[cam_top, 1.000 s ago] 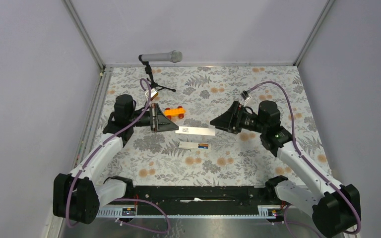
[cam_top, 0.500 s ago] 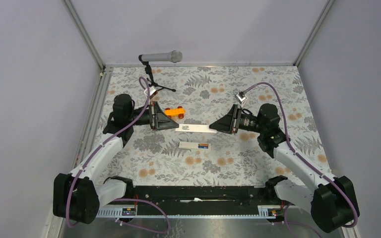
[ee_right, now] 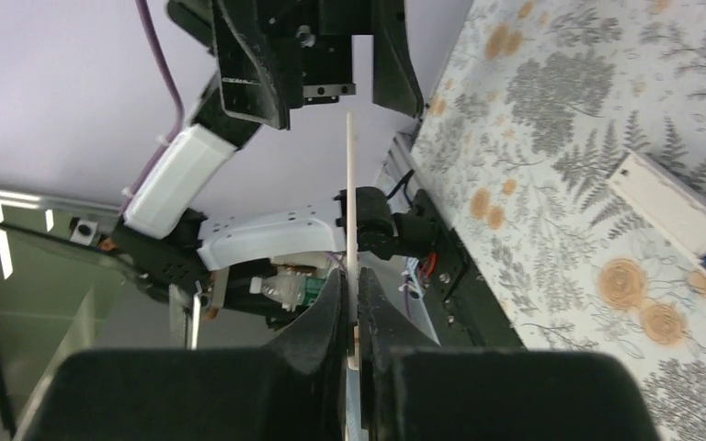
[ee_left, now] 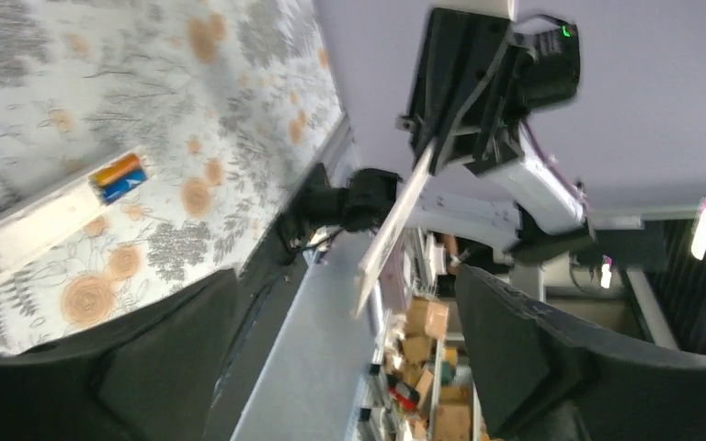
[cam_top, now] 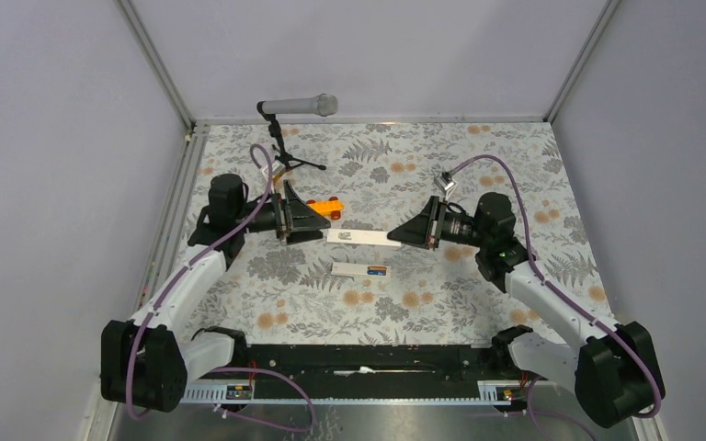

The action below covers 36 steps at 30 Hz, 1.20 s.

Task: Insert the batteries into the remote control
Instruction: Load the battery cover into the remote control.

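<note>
The remote control (cam_top: 354, 268) lies open on the floral mat, with the blue and orange batteries (cam_top: 377, 270) seated at its right end. Its flat white back cover (cam_top: 363, 237) hangs level above the mat between both arms. My right gripper (cam_top: 395, 238) is shut on the cover's right end; in the right wrist view the cover (ee_right: 350, 202) stands edge-on between my gripper's (ee_right: 353, 312) pads. My left gripper (cam_top: 322, 224) stands open at the cover's left end, its fingers (ee_left: 533, 349) apart from the cover (ee_left: 395, 225). The remote control (ee_left: 37, 230) and batteries (ee_left: 118, 176) show on the mat.
An orange toy car (cam_top: 324, 209) sits just behind my left gripper. A grey microphone (cam_top: 299, 106) on a black tripod stands at the back edge. Grey walls close in the mat on three sides.
My right gripper moved in and shut on the cover's right end. My left gripper, shut on the left end before, has opened and let go.
</note>
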Each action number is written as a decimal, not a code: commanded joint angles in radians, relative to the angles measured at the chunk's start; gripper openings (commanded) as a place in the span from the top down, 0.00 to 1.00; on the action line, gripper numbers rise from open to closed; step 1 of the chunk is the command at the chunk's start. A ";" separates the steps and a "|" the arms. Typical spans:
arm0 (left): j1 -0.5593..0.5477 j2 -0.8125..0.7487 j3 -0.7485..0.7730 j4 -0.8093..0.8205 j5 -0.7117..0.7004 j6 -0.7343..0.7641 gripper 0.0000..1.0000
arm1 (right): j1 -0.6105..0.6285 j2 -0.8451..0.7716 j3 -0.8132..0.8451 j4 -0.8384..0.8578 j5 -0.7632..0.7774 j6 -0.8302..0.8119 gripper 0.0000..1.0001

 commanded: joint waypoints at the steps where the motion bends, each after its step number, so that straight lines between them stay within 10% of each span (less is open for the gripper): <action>1: 0.045 -0.041 0.106 -0.373 -0.268 0.281 0.01 | 0.007 0.003 -0.042 -0.102 0.091 -0.103 1.00; 6: 0.045 -0.037 0.116 -0.608 -0.579 0.449 0.01 | 0.016 0.087 -0.116 -0.116 0.139 -0.137 1.00; 24: 0.006 0.146 -0.109 -0.366 -0.589 0.302 0.16 | 0.110 0.480 -0.085 0.249 0.248 -0.062 1.00; 36: -0.022 0.186 -0.108 -0.331 -0.577 0.287 0.29 | 0.109 0.472 -0.144 0.254 0.245 -0.035 1.00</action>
